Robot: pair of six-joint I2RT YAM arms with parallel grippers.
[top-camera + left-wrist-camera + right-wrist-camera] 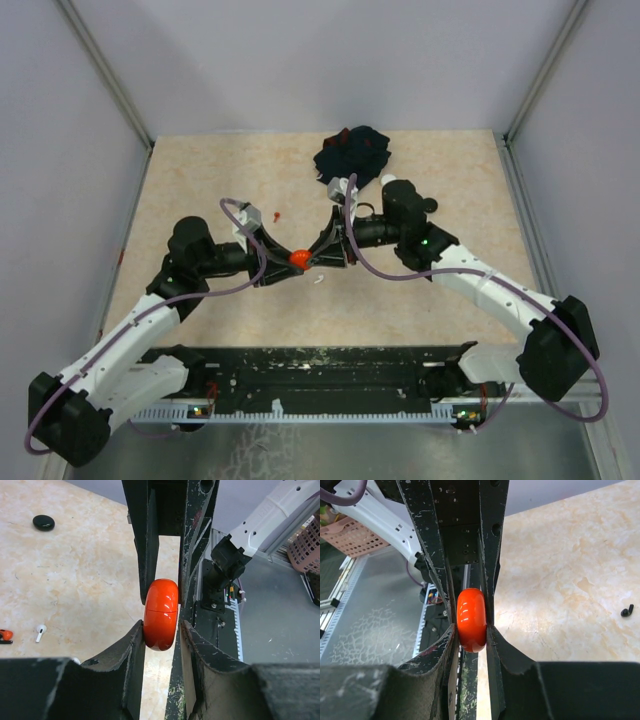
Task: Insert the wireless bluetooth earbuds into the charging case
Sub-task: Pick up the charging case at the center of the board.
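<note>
- Where the 2 arms meet over the middle of the table (pixel 440 160), an orange-red charging case (pixel 297 258) hangs off the surface between their fingertips.
- From 9 o'clock the left gripper (pixel 284 263) reaches the case; from 3 o'clock the right gripper (pixel 312 255) does.
- On its own wrist view the right gripper's jaws are clamped on the case's 2 flat faces, both fingers (pixel 447 642) touching it.
- On the left wrist view the left gripper's jaws stand either side of the case. 1 finger (pixel 134 640) touches it, but the other is so close that I cannot tell whether it presses or stands just clear.
- A thin seam crosses the case and no gap shows along it.
- Seen from the left wrist, a white earbud (pixel 40 631) lies on the table at 9 o'clock of the case. A red earbud (pixel 4 635) lies just beyond it, cut by the frame edge.
- Also there, a black puck (pixel 43 522) rests at 10 o'clock, well apart.
- Seen from the right wrist, a black earbud (pixel 626 611) lies on the table at 3 o'clock of the case.
- From above, a dark cloth (pixel 352 152) sits bunched at 1 o'clock of the case, near the far edge.
</note>
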